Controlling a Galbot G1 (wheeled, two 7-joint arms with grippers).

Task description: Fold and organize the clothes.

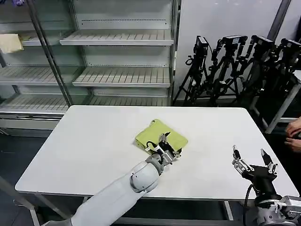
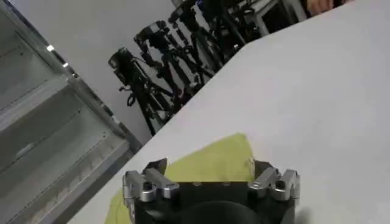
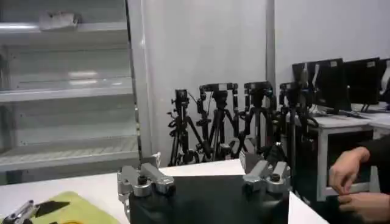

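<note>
The clothes are one lime yellow-green shirt (image 1: pixel 162 134), folded into a compact bundle at the middle of the white table (image 1: pixel 89 141). My left gripper (image 1: pixel 161 144) is at the bundle's near edge, open, with its fingers spread over the fabric. In the left wrist view the shirt (image 2: pixel 210 161) lies between the wide-apart fingers of the left gripper (image 2: pixel 207 164). My right gripper (image 1: pixel 254 157) hovers open over the table's front right corner, well apart from the shirt. The right wrist view shows the right gripper (image 3: pixel 200 161) with nothing in it and the shirt (image 3: pixel 76 210) off to the side.
A metal shelf rack (image 1: pixel 122 75) stands behind the table, with a pale cream cloth (image 1: pixel 10 42) on an upper shelf. Black tripods (image 1: pixel 235 66) crowd the back right. A person's hand (image 1: pixel 294 136) shows at the right edge, off the table.
</note>
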